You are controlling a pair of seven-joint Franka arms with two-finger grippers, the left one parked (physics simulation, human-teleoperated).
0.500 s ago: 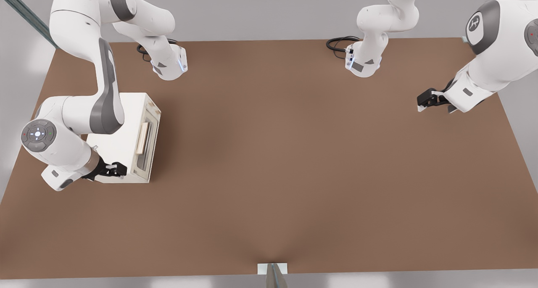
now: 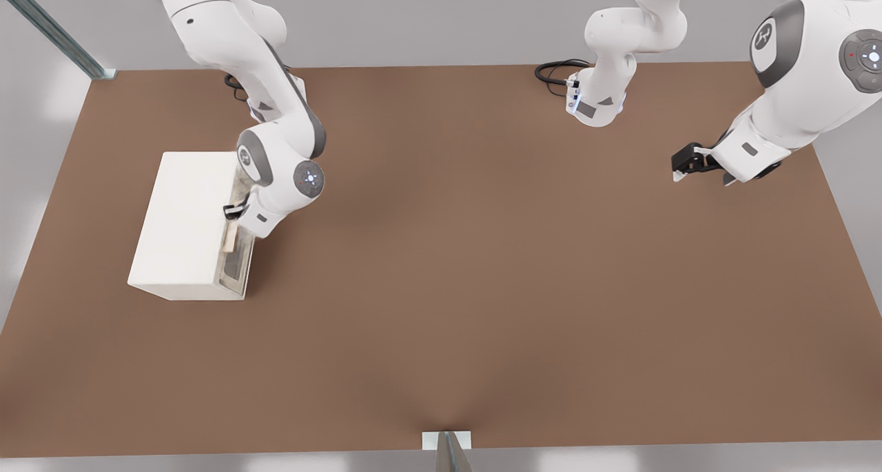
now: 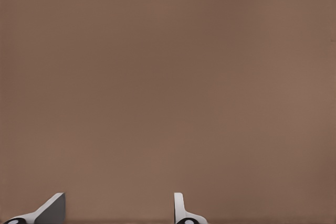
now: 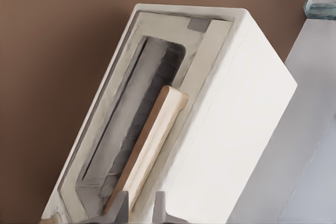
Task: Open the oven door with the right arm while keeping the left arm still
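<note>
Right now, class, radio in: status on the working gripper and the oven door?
Gripper at the wooden handle, fingers not astride it, mostly closed. Oven door looks shut, flush with the oven. Nothing in the way.

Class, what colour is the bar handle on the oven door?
Pale wood-tan, on the oven door; the handle shows best in the right wrist view, with the gripper at its end.

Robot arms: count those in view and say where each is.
2. The right arm is at the oven door, its gripper by the handle; the left arm hangs at the front view's right.
</note>
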